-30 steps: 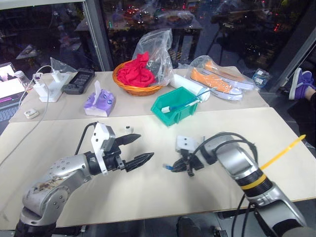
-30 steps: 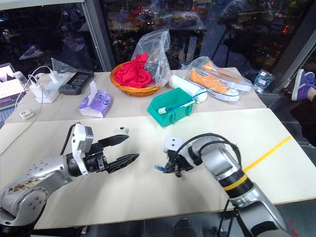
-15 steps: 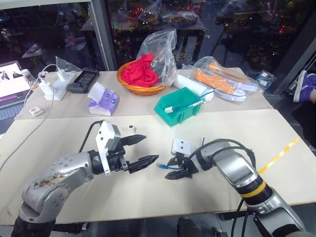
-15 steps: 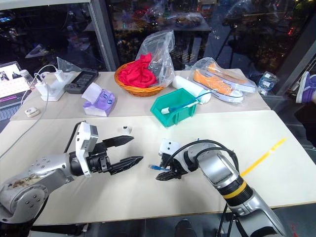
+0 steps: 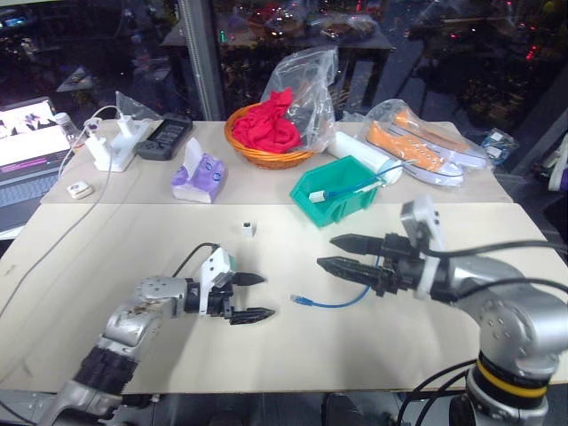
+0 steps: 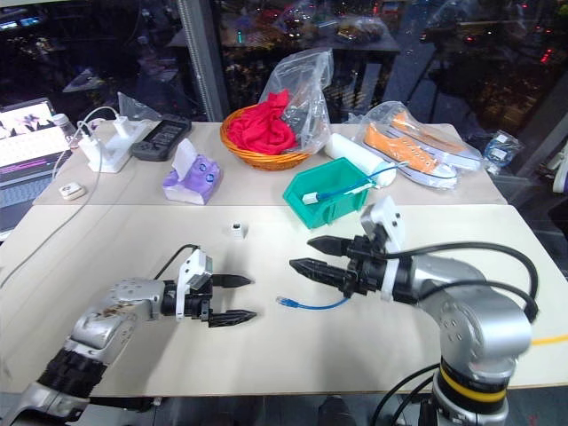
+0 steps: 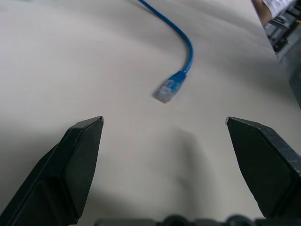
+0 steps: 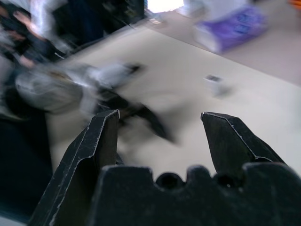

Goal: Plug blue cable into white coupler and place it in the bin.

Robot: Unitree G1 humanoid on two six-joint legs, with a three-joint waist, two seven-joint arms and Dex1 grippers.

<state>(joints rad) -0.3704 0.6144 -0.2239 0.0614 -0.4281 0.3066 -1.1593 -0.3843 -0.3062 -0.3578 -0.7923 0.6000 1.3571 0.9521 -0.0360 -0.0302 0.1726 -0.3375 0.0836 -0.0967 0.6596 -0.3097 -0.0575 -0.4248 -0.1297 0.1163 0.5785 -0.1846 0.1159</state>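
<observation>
The blue cable [image 5: 330, 303] lies loose on the table, its plug end [image 7: 170, 89] pointing at my left gripper [image 5: 264, 295]. That gripper hovers low over the table, open and empty, a short way left of the plug. My right gripper [image 5: 327, 251] hangs open above the cable's right part and holds nothing. The white coupler [image 5: 248, 229] stands alone on the table, farther back than the left gripper. The teal bin [image 5: 342, 191] sits behind the right gripper, with a white-and-blue item lying in it.
Along the back of the table are an orange wicker basket [image 5: 266, 142] with red cloth, a purple tissue pack [image 5: 200, 173], bagged orange shoes [image 5: 417, 146] and a white charger block [image 5: 115, 151] with cords. A laptop [image 5: 27, 151] stands at the far left.
My right gripper has opened, let go of the blue cable's plug and risen back to the right. The cable now lies on the table. My left gripper has sunk toward the table.
</observation>
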